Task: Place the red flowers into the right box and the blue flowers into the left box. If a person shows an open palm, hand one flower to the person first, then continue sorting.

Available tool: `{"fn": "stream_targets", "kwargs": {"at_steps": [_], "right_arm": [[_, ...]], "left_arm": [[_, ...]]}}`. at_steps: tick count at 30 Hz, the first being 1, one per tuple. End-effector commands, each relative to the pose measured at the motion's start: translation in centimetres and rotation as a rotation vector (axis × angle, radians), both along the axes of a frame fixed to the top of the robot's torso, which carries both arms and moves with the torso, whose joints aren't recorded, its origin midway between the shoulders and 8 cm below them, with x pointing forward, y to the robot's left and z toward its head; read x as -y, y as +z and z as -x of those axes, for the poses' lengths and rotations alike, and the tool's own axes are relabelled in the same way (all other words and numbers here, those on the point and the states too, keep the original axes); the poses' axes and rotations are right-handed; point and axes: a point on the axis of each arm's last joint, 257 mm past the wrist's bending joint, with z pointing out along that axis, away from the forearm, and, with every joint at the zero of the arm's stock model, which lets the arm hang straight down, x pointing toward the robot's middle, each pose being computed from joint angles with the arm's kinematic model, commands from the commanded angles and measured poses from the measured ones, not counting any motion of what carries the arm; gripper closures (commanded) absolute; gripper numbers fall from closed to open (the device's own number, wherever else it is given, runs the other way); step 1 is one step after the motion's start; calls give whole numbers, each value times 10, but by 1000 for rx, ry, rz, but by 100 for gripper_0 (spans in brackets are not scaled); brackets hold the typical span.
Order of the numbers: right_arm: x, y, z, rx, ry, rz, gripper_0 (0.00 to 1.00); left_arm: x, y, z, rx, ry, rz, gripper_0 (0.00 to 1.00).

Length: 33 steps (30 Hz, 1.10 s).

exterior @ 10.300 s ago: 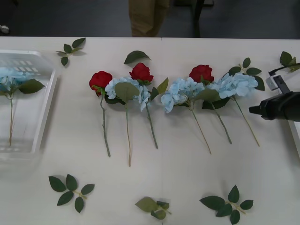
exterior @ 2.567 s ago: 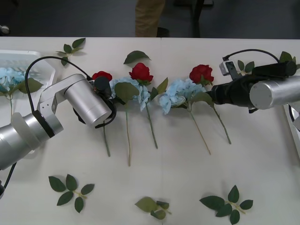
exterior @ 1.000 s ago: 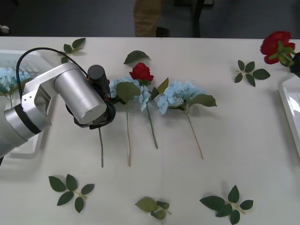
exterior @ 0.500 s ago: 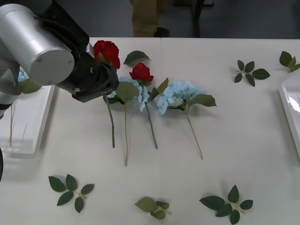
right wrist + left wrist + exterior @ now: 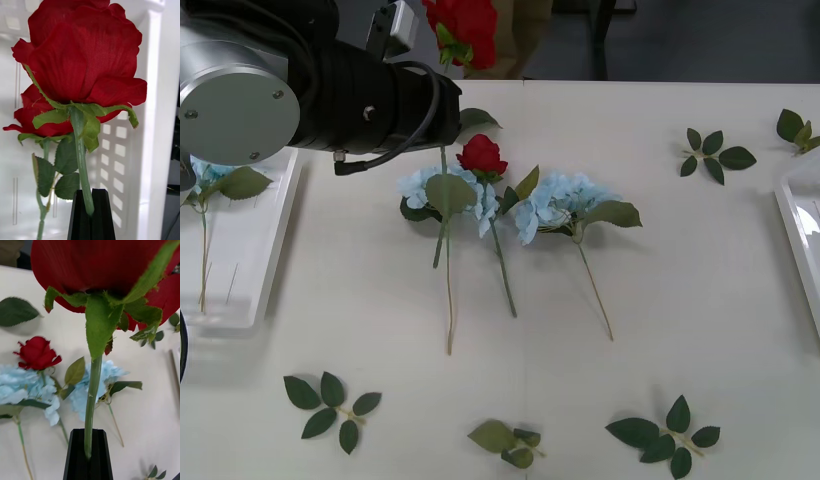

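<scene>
Left gripper [image 5: 88, 455] pinches a raised rose [image 5: 463, 25] at twelve o'clock; right gripper [image 5: 91, 213] pinches another rose [image 5: 80, 56] over the right box [image 5: 155, 112].

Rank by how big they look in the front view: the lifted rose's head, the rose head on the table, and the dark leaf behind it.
1. Lifted rose head, though it is nearer the camera.
2. Table rose head and dark leaf: they look alike.
</scene>
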Motion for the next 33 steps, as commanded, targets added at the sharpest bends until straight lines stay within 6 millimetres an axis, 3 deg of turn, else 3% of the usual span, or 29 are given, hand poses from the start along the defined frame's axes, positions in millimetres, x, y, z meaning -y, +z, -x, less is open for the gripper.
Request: {"fn": "stream_targets", "kwargs": {"at_steps": [1,5,7,9,12,16,18,21,23,25,26,28,29,33], "right_arm": [[-12,-12,-9,3,6,-11,100],[-13,-10,-12,9,13,-6,100],[-13,-8,-13,10,14,-3,93],[-12,-8,-13,13,9,-3,76],[-11,-6,-14,18,6,0,35],[-9,0,-12,16,9,-2,28],[-25,8,-15,7,34,-46,28],[-53,25,-20,13,86,-114,28],[-97,53,-30,38,174,-199,28],[-124,68,-37,55,233,-242,28],[-154,84,-47,99,288,-323,27],[-181,99,-53,142,338,-417,27],[-208,110,-62,174,389,-481,27],[-277,126,-78,214,522,-628,27]], "left_arm": [[34,46,4,220,-163,0,100],[53,56,3,359,-240,9,100],[56,55,4,424,-274,1,100],[61,53,6,494,-316,-13,100],[65,39,11,542,-375,-63,100],[75,28,19,597,-443,-113,100],[83,22,25,640,-478,-126,100],[90,16,30,681,-504,-128,100],[101,10,39,713,-537,-125,100],[109,8,45,721,-559,-112,100],[118,11,53,729,-577,-72,100],[127,17,62,743,-599,-31,100],[133,22,70,748,-613,14,100],[145,41,85,767,-636,123,100]]}}
